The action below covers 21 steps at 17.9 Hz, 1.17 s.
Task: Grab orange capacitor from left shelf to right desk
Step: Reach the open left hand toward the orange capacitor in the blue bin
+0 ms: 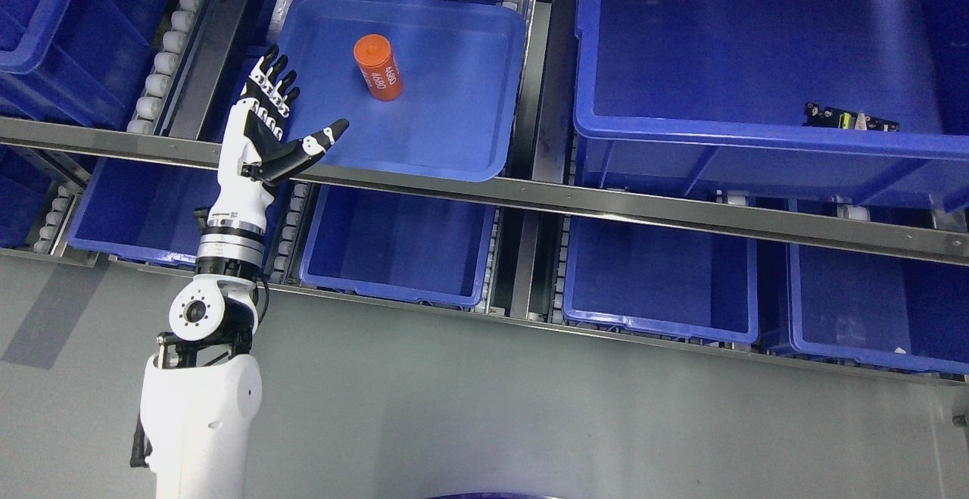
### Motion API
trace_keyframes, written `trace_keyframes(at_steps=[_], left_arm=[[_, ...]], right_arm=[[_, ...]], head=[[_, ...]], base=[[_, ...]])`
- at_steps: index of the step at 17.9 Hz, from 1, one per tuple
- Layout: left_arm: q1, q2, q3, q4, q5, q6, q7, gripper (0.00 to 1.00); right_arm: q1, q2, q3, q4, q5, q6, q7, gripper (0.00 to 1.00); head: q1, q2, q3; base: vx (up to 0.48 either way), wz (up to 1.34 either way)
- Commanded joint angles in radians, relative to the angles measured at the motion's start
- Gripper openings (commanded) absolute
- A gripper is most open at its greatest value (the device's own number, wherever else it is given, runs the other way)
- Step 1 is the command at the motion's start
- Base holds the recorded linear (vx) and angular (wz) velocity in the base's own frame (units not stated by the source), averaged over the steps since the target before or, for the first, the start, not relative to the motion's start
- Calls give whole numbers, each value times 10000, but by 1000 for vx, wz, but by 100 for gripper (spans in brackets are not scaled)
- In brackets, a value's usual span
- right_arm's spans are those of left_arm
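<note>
One orange capacitor (378, 67): smooth cylinder, flat round top, standing slightly tilted in shallow blue tray (454, 147) on upper shelf level. White digits printed along side, reading roughly "4680", twice; finer print not legible. Positioned upper-left of tray centre, clear of all tray walls, untouched by anything.

Tray: moulded blue plastic, glossy, rounded corners, raised lip. Front lip overhanging brushed metal rail (606, 207) running across shelf front. White roller tracks (170, 37) flanking tray on left, set in dark metal channels.

Left hand (276, 124): white shell, black jointed fingers (272, 79) with white segments. Raised at left edge of tray, palm turned toward capacitor, fingers extended upward and apart, thumb splayed to the right over tray's front-left corner. Nothing held. Near capacitor, to its lower left, not touching. White forearm and silver wrist ring rising from lower left of head view, crossing metal rail.

Right arm: out of view.

To the right, large deep blue bin (757, 132) on same level, holding small dark circuit board (852, 118) with green and yellow parts near front wall. Board markings too small to read. Below rail, row of further blue bins (394, 249). Grey floor (530, 408) in foreground.
</note>
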Motion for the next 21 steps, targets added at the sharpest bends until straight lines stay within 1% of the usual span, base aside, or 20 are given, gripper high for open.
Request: trace_keyframes(at_steps=[1,5,8,10,11,12,14,19,21], left_arm=[[97,175,254,-119,0,-56,-13,100],[52,175,300,-89,0,-26,-13,100],[-483,175,224,201,-61,35,-180,100],[-837,902,193,935,-107,36,-669,100],[-1051,1179,208,1349,-108,36,-1082,100],[-1235,1303,238,1703,-108,36,-1451,100],[-1665,1381,270,2271,-123,36,-1852,100],[-2708,1336,132,3974,-796,-26,-2067,100],[-3015,1259,-234,4496,-1027,-26,-2221,100]], right_arm=[[199,-175,-123,-175,31,-71,1,100],[199,-175,-123,-175,31,-56,1,100],[199,-175,-123,-175,31,-56,1,100],[199,-175,-123,-175,31,-71,1,100],[199,-175,-123,-175,31,-56,1,100],[199,-175,-123,-175,31,-56,1,100],[199,-175,-123,-175,31,-56,1,100],[199,-175,-123,-175,31,-71,1,100],[199,-175,-123,-175,31,-56,1,100]], head=[[0,0,0],[0,0,0],[0,0,0],[0,0,0],[0,0,0],[0,0,0],[0,0,0],[0,0,0],[0,0,0]], base=[[0,0],[0,0],[0,0],[0,0],[0,0],[0,0],[0,0],[0,0],[0,0]])
